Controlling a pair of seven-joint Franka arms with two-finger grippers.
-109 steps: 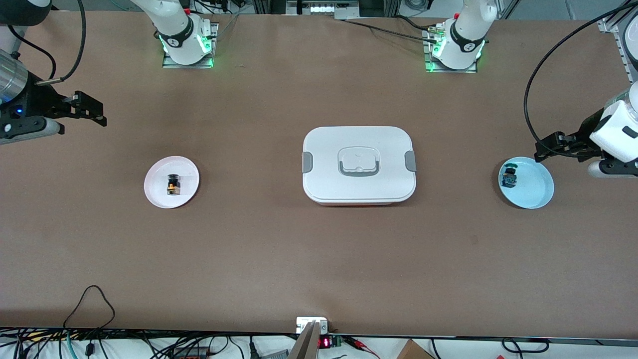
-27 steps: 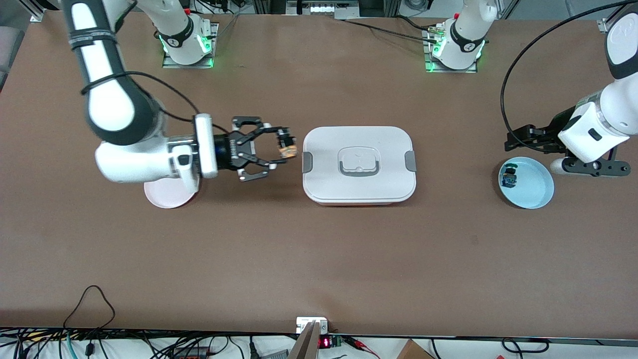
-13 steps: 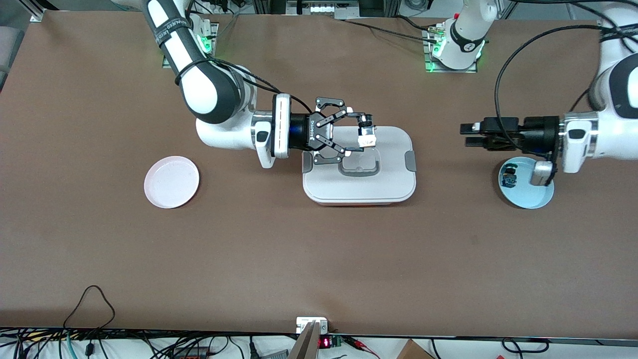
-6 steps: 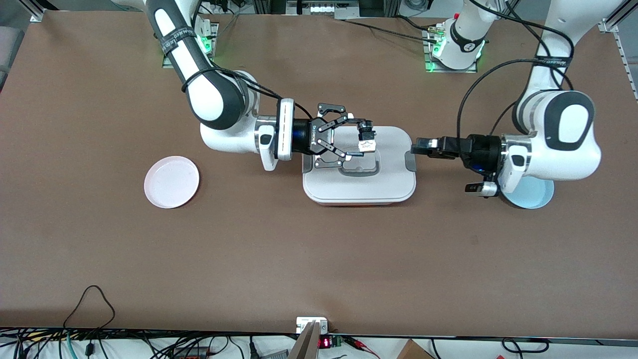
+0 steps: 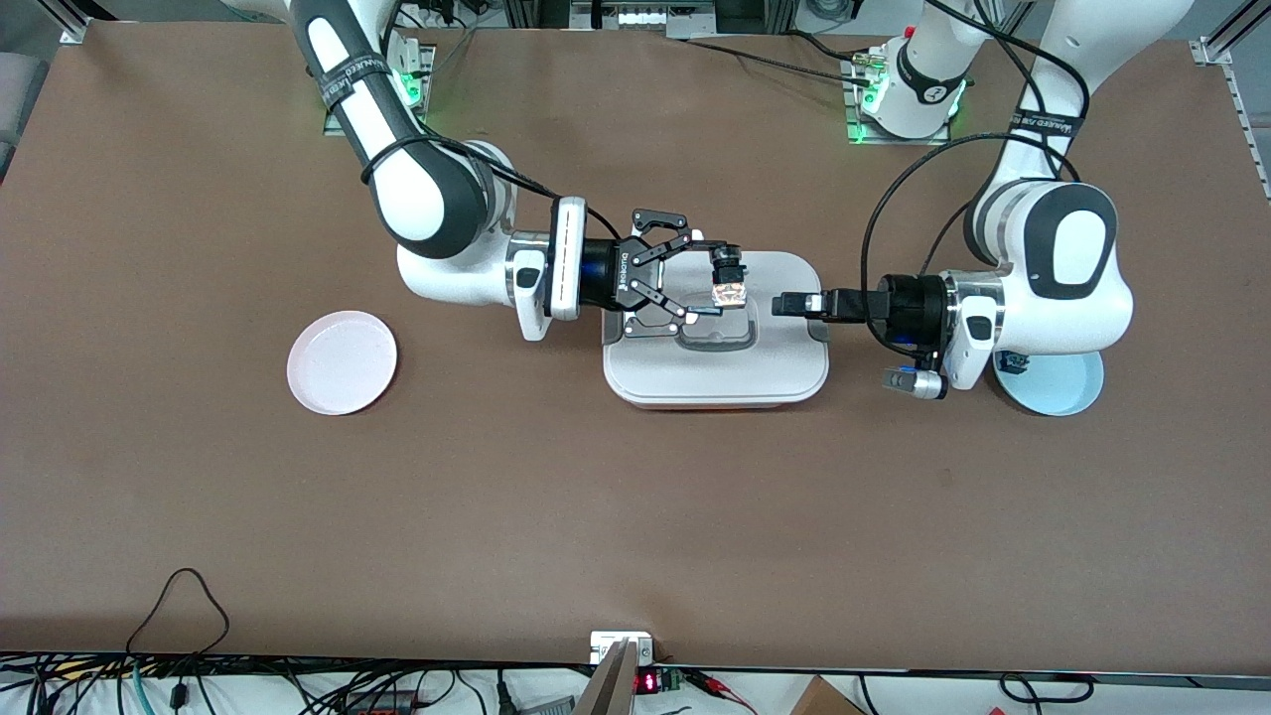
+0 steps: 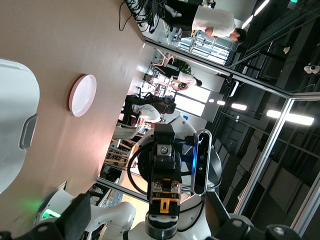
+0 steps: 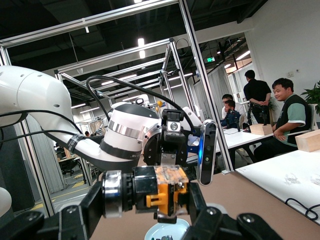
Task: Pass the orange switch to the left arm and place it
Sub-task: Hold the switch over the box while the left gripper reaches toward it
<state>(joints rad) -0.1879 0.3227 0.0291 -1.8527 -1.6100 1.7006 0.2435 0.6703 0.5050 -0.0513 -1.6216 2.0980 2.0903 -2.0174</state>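
1. The right gripper (image 5: pixel 722 284) is clamped on the tiny black cylindrical orange switch (image 5: pixel 730 288), held over the large white lidded plastic box (image 5: pixel 715 382).
2. The left gripper (image 5: pixel 791 304), jaws apart, hovers over the box's edge at 3 o'clock from the switch, not touching it.
3. The round pink plate (image 5: pixel 342 361) lies toward the right arm's end, at 9 o'clock from the box.

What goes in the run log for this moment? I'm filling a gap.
right pincer: shut on orange switch, over box | left pincer: open, over box, facing switch | handover pending

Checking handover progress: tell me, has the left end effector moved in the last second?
Yes. The left end effector has crossed from beside the blue plate to over the box.
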